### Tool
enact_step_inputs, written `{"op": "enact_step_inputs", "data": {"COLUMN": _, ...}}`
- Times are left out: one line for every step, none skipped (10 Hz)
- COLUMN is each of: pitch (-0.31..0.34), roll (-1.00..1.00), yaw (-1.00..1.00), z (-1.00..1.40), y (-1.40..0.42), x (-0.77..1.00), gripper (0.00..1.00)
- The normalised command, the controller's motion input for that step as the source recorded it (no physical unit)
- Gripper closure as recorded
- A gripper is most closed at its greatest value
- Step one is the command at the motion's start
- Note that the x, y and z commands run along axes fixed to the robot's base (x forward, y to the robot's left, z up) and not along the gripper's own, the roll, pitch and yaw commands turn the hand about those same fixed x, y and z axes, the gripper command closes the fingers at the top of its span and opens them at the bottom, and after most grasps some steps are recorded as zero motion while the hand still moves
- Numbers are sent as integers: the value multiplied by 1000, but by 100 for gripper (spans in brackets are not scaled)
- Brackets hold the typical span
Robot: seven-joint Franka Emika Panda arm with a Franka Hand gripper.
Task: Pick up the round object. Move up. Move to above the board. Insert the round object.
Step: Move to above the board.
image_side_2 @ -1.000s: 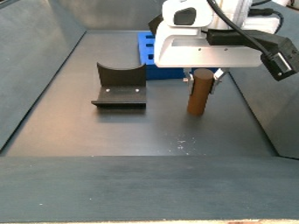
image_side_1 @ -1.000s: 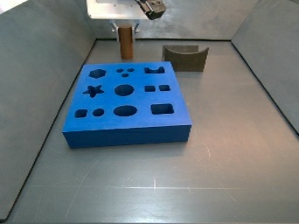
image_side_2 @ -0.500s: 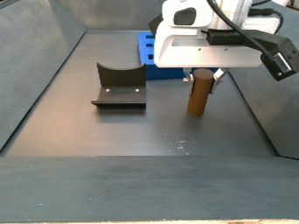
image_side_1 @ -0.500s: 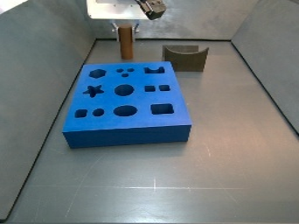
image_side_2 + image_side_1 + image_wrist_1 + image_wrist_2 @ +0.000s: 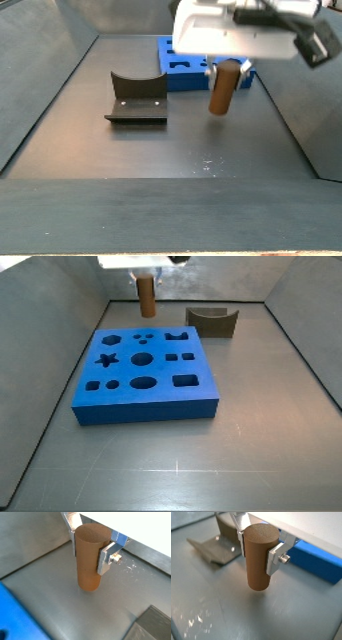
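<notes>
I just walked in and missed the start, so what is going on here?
The Panda arm's gripper is shut on the round object, an upright brown wooden peg, and holds it clear of the grey floor; both wrist views show a gap under its base. The blue board with its shaped holes lies on the floor, and in a side view the peg hangs beyond its far edge, not yet over it. A dark notched block sits untouched on the floor.

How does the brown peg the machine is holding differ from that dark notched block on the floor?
The round object is a slim, upright, light brown cylinder; the fixture is dark, wide and L-shaped. The round object hangs off the floor, clamped in the gripper; the fixture rests on the floor, untouched. Both sit beside the board.
</notes>
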Motion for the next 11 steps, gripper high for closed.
{"op": "enact_step_inputs", "data": {"pitch": 35, "roll": -70, "yaw": 20, "z": 1000, "y": -316, "x": 60, "gripper": 100}}
{"op": "enact_step_inputs", "data": {"pitch": 52, "roll": -65, "yaw": 23, "z": 1000, "y": -308, "x": 57, "gripper": 100}}
{"op": "enact_step_inputs", "data": {"pitch": 64, "roll": -57, "yaw": 24, "z": 1000, "y": -295, "x": 54, "gripper": 100}}
{"op": "enact_step_inputs", "data": {"pitch": 83, "roll": -57, "yaw": 22, "z": 1000, "y": -283, "x": 52, "gripper": 100}}
{"op": "enact_step_inputs", "data": {"pitch": 98, "roll": -59, "yaw": 21, "z": 1000, "y": -272, "x": 51, "gripper": 100}}
{"op": "enact_step_inputs", "data": {"pitch": 106, "roll": -63, "yaw": 22, "z": 1000, "y": -264, "x": 50, "gripper": 100}}
{"op": "enact_step_inputs", "data": {"pitch": 116, "roll": -72, "yaw": 23, "z": 1000, "y": -250, "x": 50, "gripper": 100}}
{"op": "enact_step_inputs", "data": {"pitch": 120, "roll": -81, "yaw": 24, "z": 1000, "y": -244, "x": 49, "gripper": 100}}
{"op": "enact_step_inputs", "data": {"pitch": 122, "roll": -93, "yaw": 27, "z": 1000, "y": -230, "x": 47, "gripper": 100}}
{"op": "enact_step_inputs", "data": {"pitch": 122, "roll": -102, "yaw": 26, "z": 1000, "y": -223, "x": 46, "gripper": 100}}
{"op": "enact_step_inputs", "data": {"pitch": 123, "roll": -120, "yaw": 28, "z": 1000, "y": -206, "x": 45, "gripper": 100}}
